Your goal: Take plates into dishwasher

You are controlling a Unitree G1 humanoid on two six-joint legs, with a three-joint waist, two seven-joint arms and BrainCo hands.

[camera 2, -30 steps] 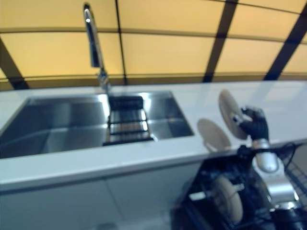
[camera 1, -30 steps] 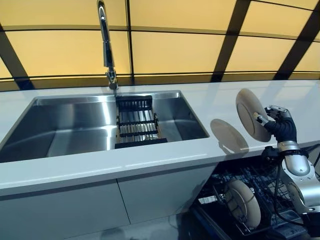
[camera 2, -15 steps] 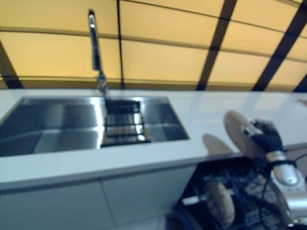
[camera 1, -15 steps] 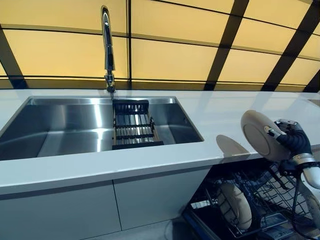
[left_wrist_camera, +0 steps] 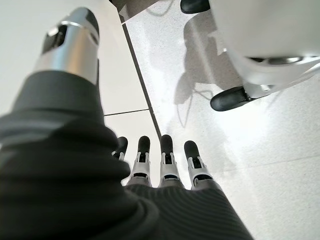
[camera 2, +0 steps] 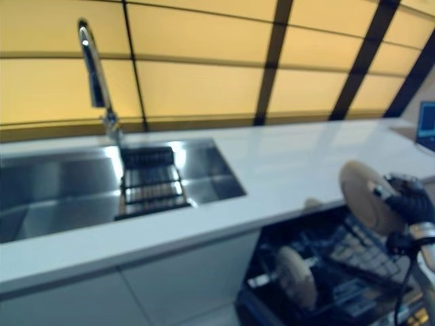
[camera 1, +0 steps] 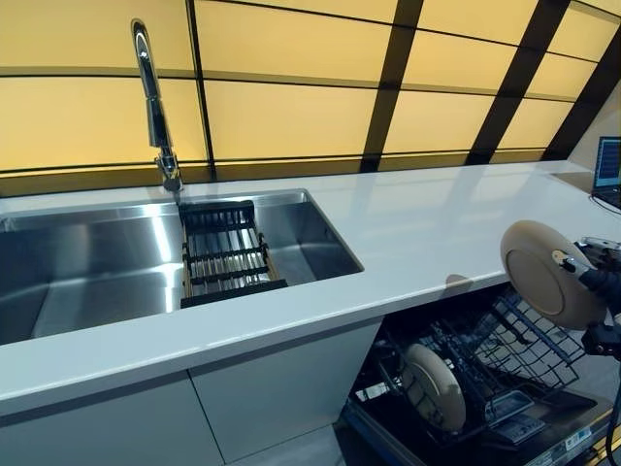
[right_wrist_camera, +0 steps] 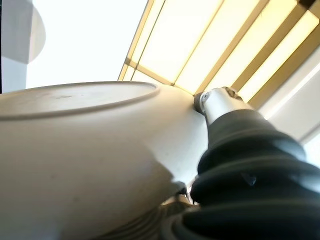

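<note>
One beige plate (camera 1: 433, 386) is already stood on edge in the dishwasher's lower rack (camera 1: 505, 354), which is pulled out below the white counter (camera 1: 408, 223), so part of the loading can be judged done. A second plate (camera 1: 546, 275) is held nearly upright by the right hand (camera 1: 600, 282), above the outer end of the rack and just beyond the counter's front edge; the thumb is seen pressed on the plate's underside in the right wrist view, and the plate is judged to be pinched by its rim between thumb and fingers. This plate is not yet lowered between the rack's tines, so that step is left. No further plates are seen on the counter or in the sink (camera 1: 116, 262) beside it, though whether more wait out of view cannot be told. The left hand (left_wrist_camera: 160, 165) is shown only in its own wrist view, hanging over the floor with fingers straight and nothing held.
</note>
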